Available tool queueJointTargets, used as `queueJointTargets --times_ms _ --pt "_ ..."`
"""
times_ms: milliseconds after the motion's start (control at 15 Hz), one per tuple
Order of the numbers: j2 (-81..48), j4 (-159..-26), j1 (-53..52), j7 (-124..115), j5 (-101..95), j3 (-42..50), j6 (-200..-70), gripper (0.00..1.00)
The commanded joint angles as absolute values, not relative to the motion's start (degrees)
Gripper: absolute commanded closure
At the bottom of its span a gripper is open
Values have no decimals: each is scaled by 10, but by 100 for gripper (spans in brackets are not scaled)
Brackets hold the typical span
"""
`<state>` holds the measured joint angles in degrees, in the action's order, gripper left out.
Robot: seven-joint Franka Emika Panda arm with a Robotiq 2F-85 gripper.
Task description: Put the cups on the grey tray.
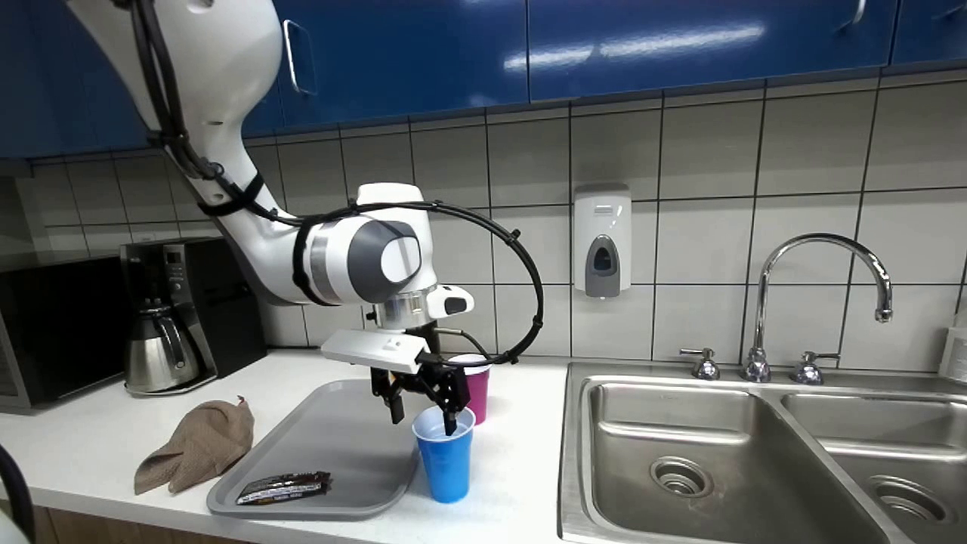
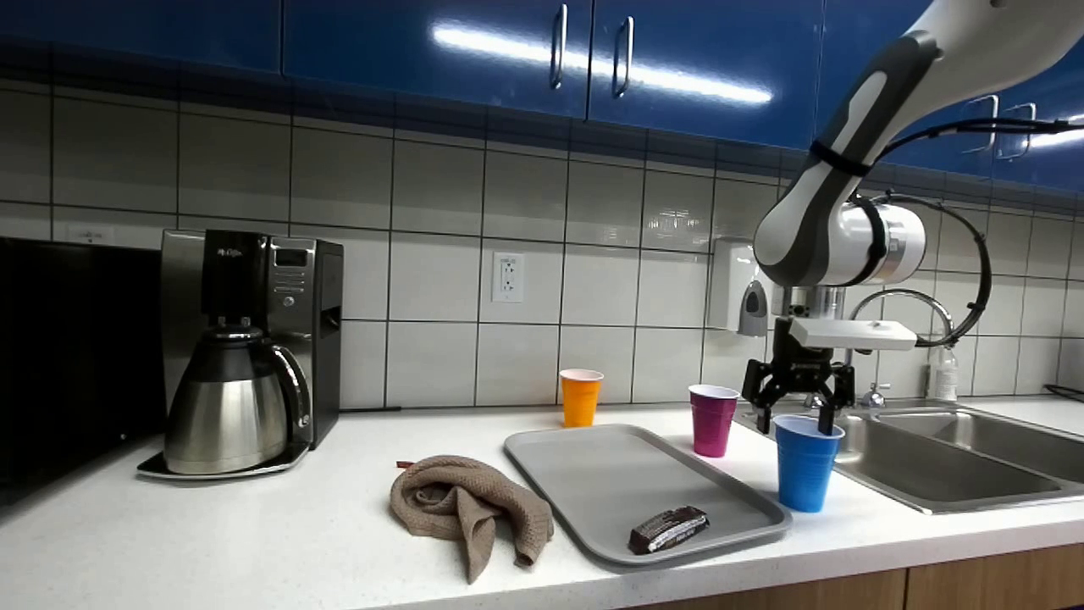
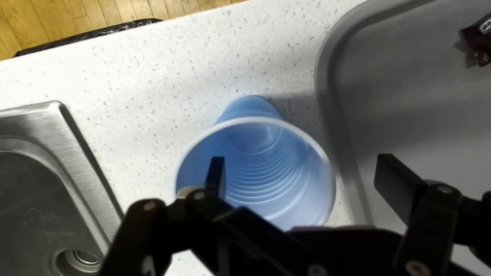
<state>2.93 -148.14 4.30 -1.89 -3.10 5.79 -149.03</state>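
A blue cup stands upright on the counter beside the grey tray's right edge; it also shows in an exterior view and the wrist view. My gripper points down at it, open and empty. In the wrist view one finger overlaps the cup's mouth and the other is beyond its rim, towards the tray. A purple cup stands beside the tray, behind the blue cup. An orange cup stands at the tray's back, near the wall.
A wrapped bar lies on the tray's front part. A brown cloth lies left of the tray. A coffee maker stands further left. A steel sink is on the right, with a faucet. Blue cabinets hang above.
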Motion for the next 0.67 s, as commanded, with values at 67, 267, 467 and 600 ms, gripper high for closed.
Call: queueJointTargets --times_ms 67,267,467,600 --pt "16 -1475 45 -50 -52 49 -1505 0" --pt "13 -1476 44 -49 -55 50 -1510 35" --pt "12 -1476 44 -47 -52 51 -1513 58" --pt "12 -1477 44 -46 -52 51 -1513 73"
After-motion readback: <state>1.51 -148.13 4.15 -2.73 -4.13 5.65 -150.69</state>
